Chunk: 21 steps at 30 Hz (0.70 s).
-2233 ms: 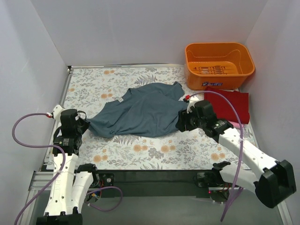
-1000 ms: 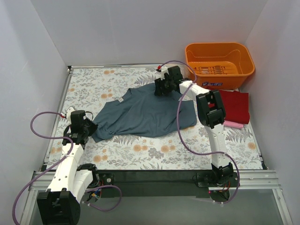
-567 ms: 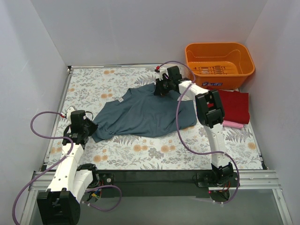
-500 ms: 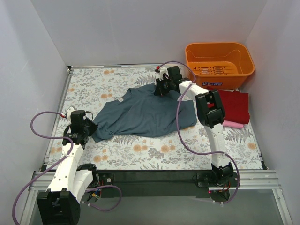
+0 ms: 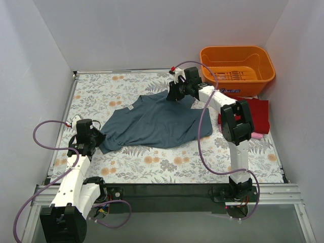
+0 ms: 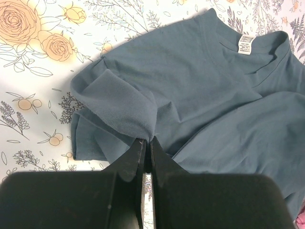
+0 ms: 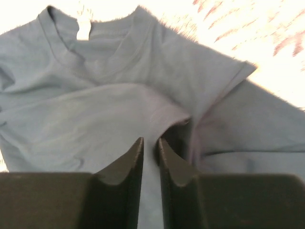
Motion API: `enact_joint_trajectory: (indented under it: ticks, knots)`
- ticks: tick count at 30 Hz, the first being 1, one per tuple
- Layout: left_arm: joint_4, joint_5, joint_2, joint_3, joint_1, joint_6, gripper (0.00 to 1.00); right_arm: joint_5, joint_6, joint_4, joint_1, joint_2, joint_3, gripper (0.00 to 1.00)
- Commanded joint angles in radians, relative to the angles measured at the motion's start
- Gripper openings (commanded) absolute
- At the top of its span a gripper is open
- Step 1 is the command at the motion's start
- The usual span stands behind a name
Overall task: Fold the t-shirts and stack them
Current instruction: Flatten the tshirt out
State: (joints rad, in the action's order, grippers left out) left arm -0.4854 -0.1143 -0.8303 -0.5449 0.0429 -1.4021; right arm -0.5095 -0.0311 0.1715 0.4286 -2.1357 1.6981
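The slate blue-grey t-shirt (image 5: 152, 124) lies crumpled and unfolded in the middle of the table. My left gripper (image 5: 96, 136) is shut on a raised fold of its near-left edge, seen in the left wrist view (image 6: 147, 140) with the shirt (image 6: 200, 86) spread beyond. My right gripper (image 5: 173, 94) sits at the shirt's far edge by a sleeve. Its jaws stand nearly closed with blue-grey cloth (image 7: 95, 109) not yet pinched between them (image 7: 148, 142). The dark red t-shirt (image 5: 255, 112) lies folded at the right, partly hidden by my right arm. A sliver of the pink t-shirt (image 5: 256, 135) shows beneath it.
The orange plastic basket (image 5: 237, 66) stands at the far right corner, just beyond the red shirt. White walls close in the floral table (image 5: 101, 91) on the left, back and right. My right forearm stretches over the red shirt.
My right gripper moved from the shirt's right edge to its far edge and stayed there. In the last half second the right elbow swung rightwards over the red shirt. The left gripper keeps its hold.
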Motion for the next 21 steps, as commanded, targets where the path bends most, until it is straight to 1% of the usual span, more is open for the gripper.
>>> enact_joint_trajectory:
  ticks: [1,4,6,9,15,19,21]
  knots:
    - [0.007,0.01,0.007,-0.003,0.0,0.014,0.0,-0.061,0.016,-0.001,0.032,-0.015,-0.034,0.25]
    - [0.007,0.011,0.002,-0.003,0.0,0.014,0.0,-0.055,0.025,-0.001,0.056,-0.032,-0.043,0.28]
    - [0.007,0.011,0.0,-0.003,0.0,0.014,0.0,-0.015,0.025,-0.001,0.067,-0.036,-0.048,0.3]
    - [0.007,0.011,-0.001,-0.003,0.0,0.015,0.0,0.04,0.017,-0.001,0.067,-0.05,-0.043,0.3]
    - [0.008,0.013,-0.003,-0.001,0.0,0.015,0.0,0.21,0.003,-0.003,0.067,-0.076,-0.011,0.29]
    - [0.008,0.013,-0.004,-0.001,0.0,0.015,0.0,0.287,0.011,-0.001,0.067,-0.089,0.005,0.29]
    - [0.008,0.013,-0.006,-0.003,0.0,0.017,0.0,0.276,0.011,-0.001,0.067,-0.096,0.012,0.3]
